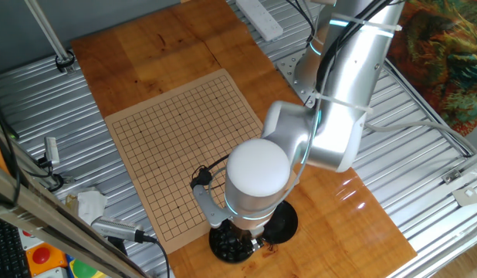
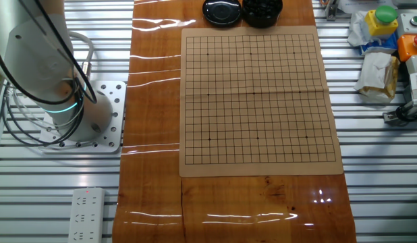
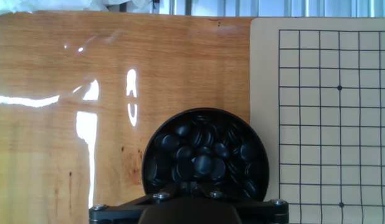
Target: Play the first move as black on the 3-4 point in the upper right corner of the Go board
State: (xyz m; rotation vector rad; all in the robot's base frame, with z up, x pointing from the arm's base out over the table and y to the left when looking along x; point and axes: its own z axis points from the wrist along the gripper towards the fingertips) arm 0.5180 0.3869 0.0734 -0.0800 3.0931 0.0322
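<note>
Wooden table (image 2: pixel 154 135) holds bare Go board (image 2: pixel 259 101), bowl (image 3: pixel 205 158) of black stones beneath the fingers, whose opening is hidden.

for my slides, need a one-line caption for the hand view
Hand view over the round bowl heaped with black stones, beside the empty Go board.

Arm (image 1: pixel 343 93): silver, jointed, bent over at the elbow and reaching down toward the table.
Wrist (image 1: pixel 258 174): white rounded cap faces up, with a lit cyan ring below it.
Base (image 2: pixel 73 121): bolted on a perforated plate, cables looped around it.
Gripper (image 3: pixel 189 208): only its dark mount shows in the hand view; fingers hidden.
</note>
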